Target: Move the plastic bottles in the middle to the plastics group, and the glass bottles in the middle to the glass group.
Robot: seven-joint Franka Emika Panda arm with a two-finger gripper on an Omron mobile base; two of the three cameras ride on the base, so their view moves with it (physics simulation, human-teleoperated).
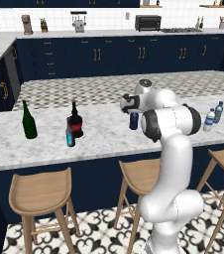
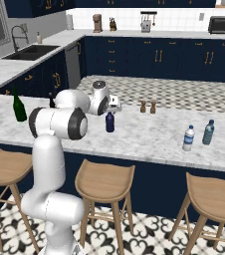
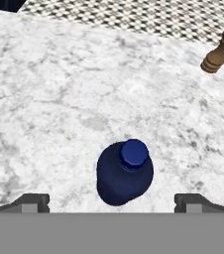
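Your claw (image 3: 112, 202) hangs wide open and empty over the navy bottle (image 3: 124, 172) at lower centre of the hand view, so descend, straddle it, close.

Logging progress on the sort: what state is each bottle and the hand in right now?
Navy bottle: upright, capped, mid-counter, ungrasped.
Hand: open, above the navy bottle.
Cyan-bottomed bottle: upright beside the red-label bottle.
Red-label bottle: upright.
Green wine bottle: upright.
White bottle: upright beside the blue-grey bottle.
Blue-grey bottle: upright.
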